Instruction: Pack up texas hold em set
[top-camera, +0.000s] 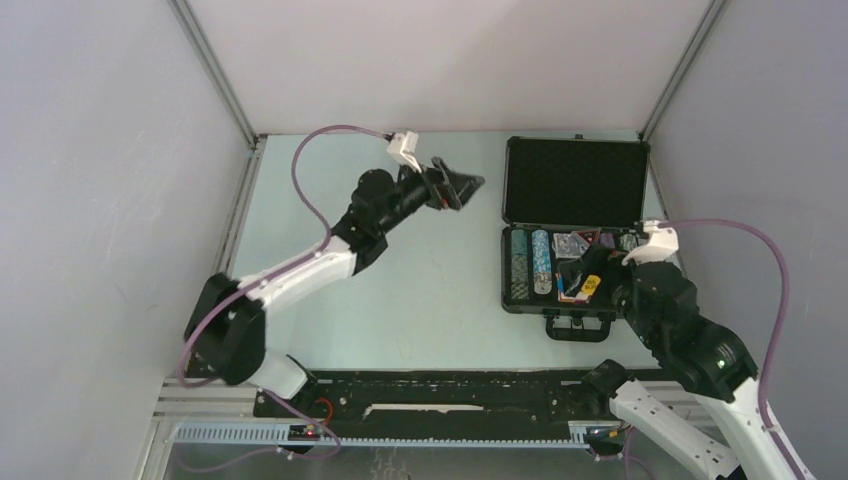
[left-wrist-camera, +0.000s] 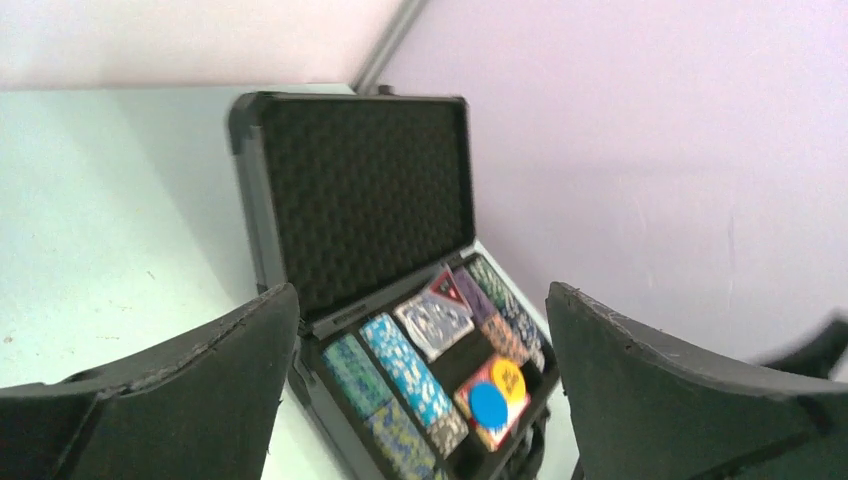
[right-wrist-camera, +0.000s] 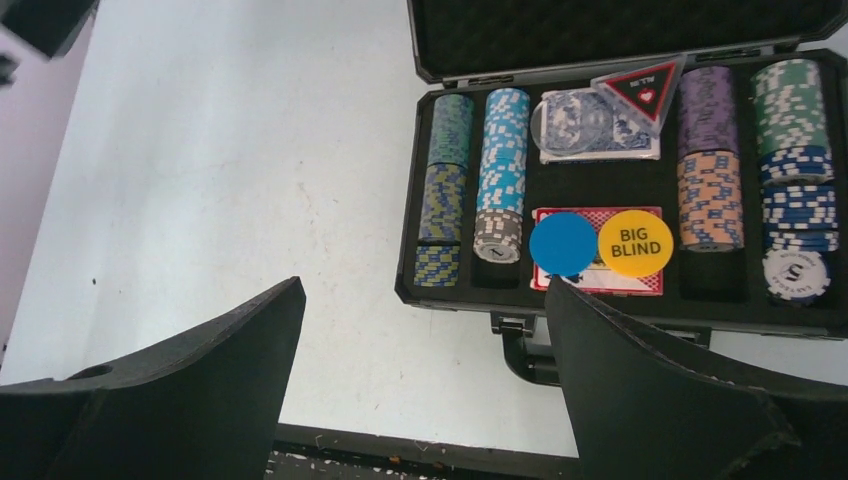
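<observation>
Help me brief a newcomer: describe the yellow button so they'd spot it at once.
Find the open black case on the right side of the table. In its middle column, nearest the handle, a red card deck carries two round discs. The yellow button is the one printed BIG BLIND; its blue neighbour is blank.

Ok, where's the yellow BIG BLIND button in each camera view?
Top external: the yellow BIG BLIND button is right of centre, in the case's near middle compartment.
Left wrist: bottom centre, beside the blue button.
Right wrist: centre-right, lying on the red deck.
Shared landmark: the foam-lined lid, open on the case's far side.
</observation>
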